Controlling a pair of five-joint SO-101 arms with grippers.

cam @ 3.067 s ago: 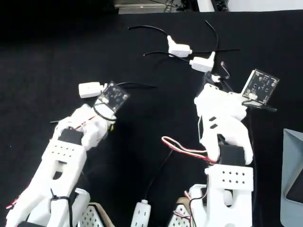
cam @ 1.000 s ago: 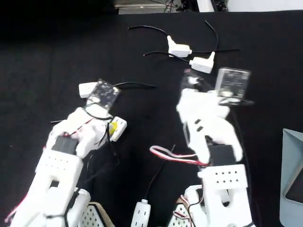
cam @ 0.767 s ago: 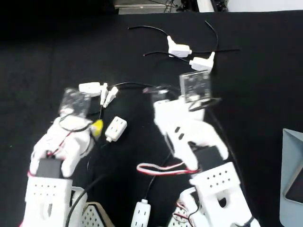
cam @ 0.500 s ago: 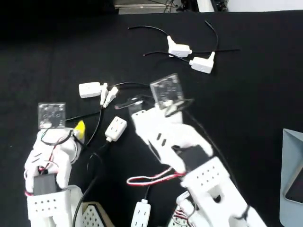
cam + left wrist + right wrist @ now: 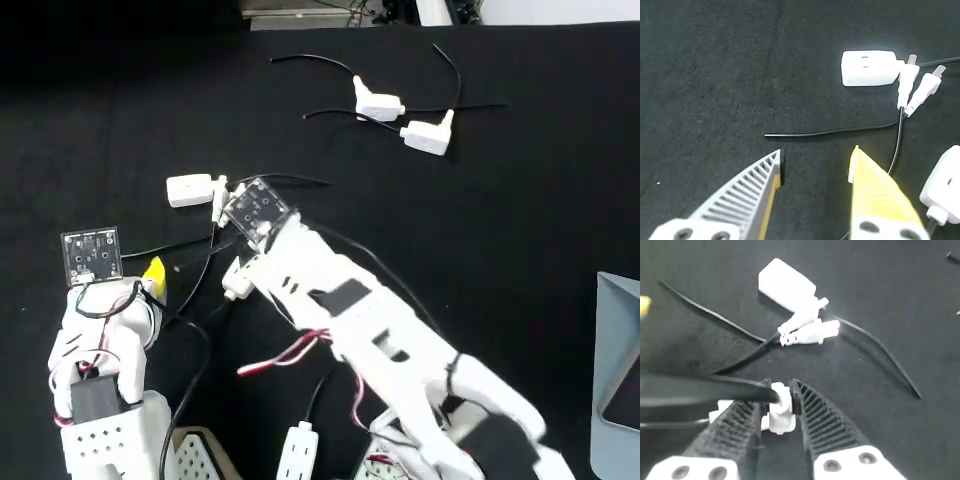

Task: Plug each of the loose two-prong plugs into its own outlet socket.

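Note:
A white outlet socket (image 5: 236, 278) on a black cable lies left of centre on the black table. My right gripper (image 5: 779, 388) is down on it, fingers shut on a separate white plug (image 5: 780, 412), and the right arm (image 5: 340, 300) reaches diagonally across it. Just beyond lie a second white socket block (image 5: 189, 189) (image 5: 870, 68) (image 5: 787, 285) and two loose white plugs (image 5: 917, 86) (image 5: 807, 328), side by side. My left gripper (image 5: 815, 161) hangs open above the table nearer the front, with nothing between its fingers. A thin black wire (image 5: 830, 132) lies past its tips.
Two more white plug-and-socket pieces (image 5: 378, 102) (image 5: 428, 135) with black wires lie at the back centre. A white power strip end (image 5: 298, 450) is at the front edge, and a grey tray (image 5: 612, 380) at the right edge.
The left arm let the socket go onto the table and drew back toward the front left. The right arm swung left from the back plugs and came down on that socket.

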